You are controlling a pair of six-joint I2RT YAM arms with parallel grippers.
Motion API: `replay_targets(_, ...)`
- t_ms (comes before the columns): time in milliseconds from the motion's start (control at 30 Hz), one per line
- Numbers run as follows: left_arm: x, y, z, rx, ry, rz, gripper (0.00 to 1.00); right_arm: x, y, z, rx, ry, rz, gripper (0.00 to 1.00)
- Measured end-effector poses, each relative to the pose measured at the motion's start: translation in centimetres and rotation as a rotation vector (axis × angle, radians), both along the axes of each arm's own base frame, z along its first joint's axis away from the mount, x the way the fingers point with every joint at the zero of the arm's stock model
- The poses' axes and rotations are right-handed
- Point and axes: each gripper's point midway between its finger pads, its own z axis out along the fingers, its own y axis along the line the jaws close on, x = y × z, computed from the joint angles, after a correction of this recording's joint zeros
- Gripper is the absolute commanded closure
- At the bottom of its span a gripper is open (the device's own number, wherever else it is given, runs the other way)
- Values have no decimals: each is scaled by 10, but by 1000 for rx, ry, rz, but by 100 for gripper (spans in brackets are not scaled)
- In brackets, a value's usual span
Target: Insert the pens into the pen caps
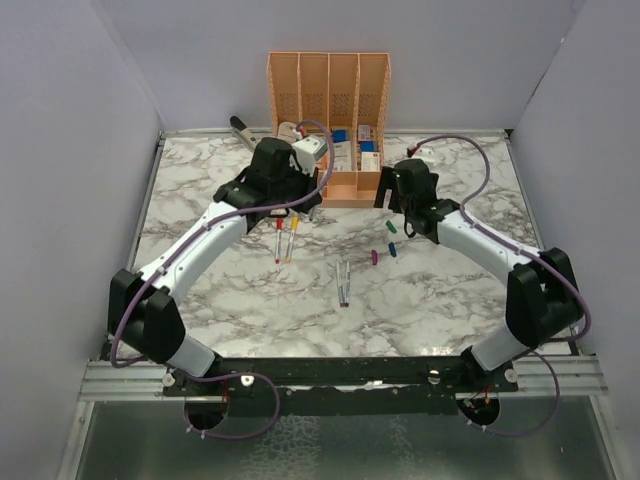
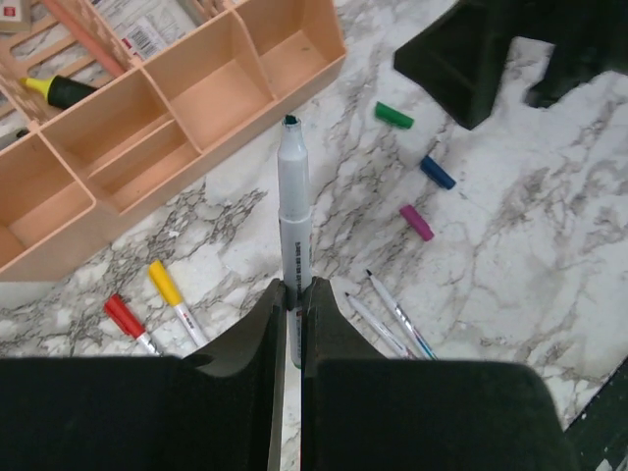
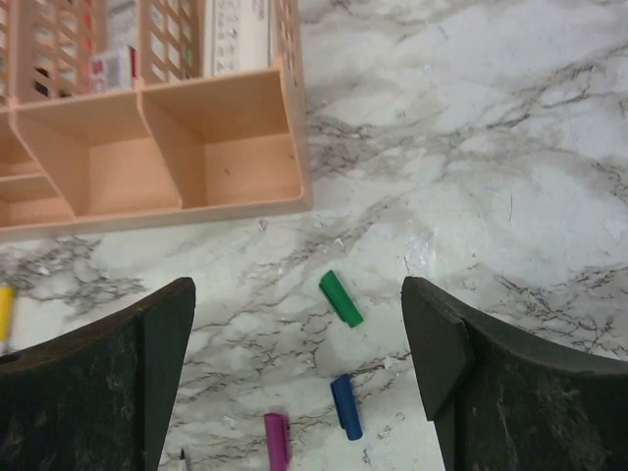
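1. Grip: the left claw [image 2: 291, 306] is closed tight on a green-tipped pen [image 2: 294, 206], pinching the lower part of its whitish barrel.
2. The held pen points straight out from the fingers. Its uncapped dark green tip shows, in the left wrist view, against the marble just in front of the orange organiser [image 2: 196, 93].
3. The right claw [image 3: 297, 294] stands wide open with nothing between its fingers [image 3: 118, 373].
4. On the desk [image 1: 450, 290] below that gap lies the green cap [image 3: 340, 297], tilted on its side and apart from both fingers.
5. Nearer the right wrist camera lie the blue cap [image 3: 344, 406] and, just beside it, the purple cap [image 3: 277, 442]. All three caps lie loose, none touching another.
6. From above, the three caps form a small cluster on the marble between the two claws, closer to the right arm.
7. A red-capped pen [image 2: 128, 321] and a yellow-capped pen [image 2: 172, 294] lie side by side on the desk near the organiser's front, to the left of the held pen.
8. Two uncapped pens [image 1: 343, 283] lie close together near the middle of the desk, well apart from the caps.
9. A yellow highlighter [image 2: 59, 91] rests inside one organiser compartment.
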Motion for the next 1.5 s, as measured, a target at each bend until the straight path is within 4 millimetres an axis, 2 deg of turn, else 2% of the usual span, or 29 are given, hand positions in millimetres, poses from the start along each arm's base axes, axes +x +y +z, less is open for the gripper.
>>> replay_targets(167, -15, 1, 12, -209, -129, -81, 100, -9, -2, -56, -74, 169, 5, 18)
replay_targets(267, -18, 0, 14, -319, -167, -126, 100, -15, -5, -70, -99, 220, 12, 20)
replay_targets(367, -21, -4, 17, -400, -187, -174, 100, -17, -5, -72, -111, 229, 22, 25)
replay_targets(467, -30, -13, 30, -474, -219, -252, 100, -16, -4, -75, -128, 238, 39, 31)
replay_targets(633, -42, -23, 50, -565, -279, -352, 100, -17, -3, -91, -162, 280, 76, 37)
replay_targets(867, -56, -26, 47, -611, -260, -407, 100, -18, -1, -96, -179, 294, 109, 42)
replay_targets(1200, -74, -29, 45, -636, -216, -491, 100, -18, -5, -135, -227, 385, 140, 47)
replay_targets(1333, -77, -29, 45, -639, -211, -500, 100, -11, -7, -137, -223, 387, 141, 48)
replay_targets(1500, -78, -29, 45, -642, -205, -499, 100, -2, -8, -137, -222, 382, 141, 56)
